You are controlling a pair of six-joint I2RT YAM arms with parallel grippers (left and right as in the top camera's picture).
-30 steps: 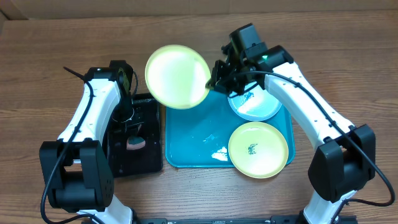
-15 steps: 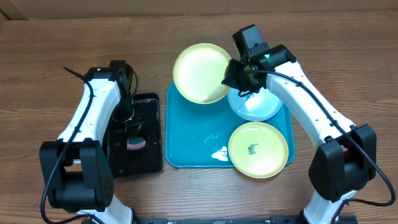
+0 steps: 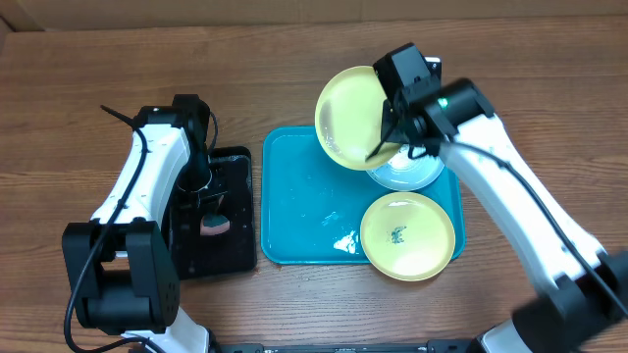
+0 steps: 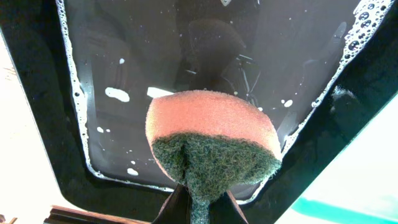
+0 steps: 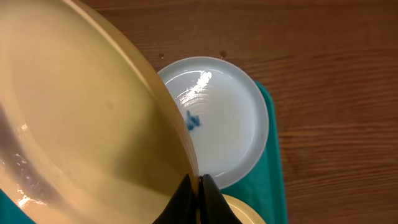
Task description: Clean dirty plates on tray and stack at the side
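Observation:
My right gripper (image 3: 386, 147) (image 5: 198, 183) is shut on the rim of a pale yellow-green plate (image 3: 348, 118) (image 5: 81, 112). It holds the plate tilted above the far right part of the turquoise tray (image 3: 299, 211) (image 5: 275, 174). Under it a light blue plate (image 3: 410, 175) (image 5: 230, 124) with a small blue smear lies on the tray, partly hidden. A second yellow-green plate (image 3: 407, 235), with a dark smear, lies at the tray's near right. My left gripper (image 3: 208, 206) (image 4: 199, 198) is shut on an orange and green sponge (image 4: 211, 137) over the black tray (image 3: 231, 245) (image 4: 124, 50).
The black tray holds soapy water with foam along its edges. It stands directly left of the turquoise tray, on a wooden table (image 3: 510, 59). Wet streaks glisten on the turquoise tray's floor (image 3: 339, 240).
My right gripper has carried the yellow-green plate to the right, from over the table left of the tray's far corner to above the light blue plate. The left arm has not moved.

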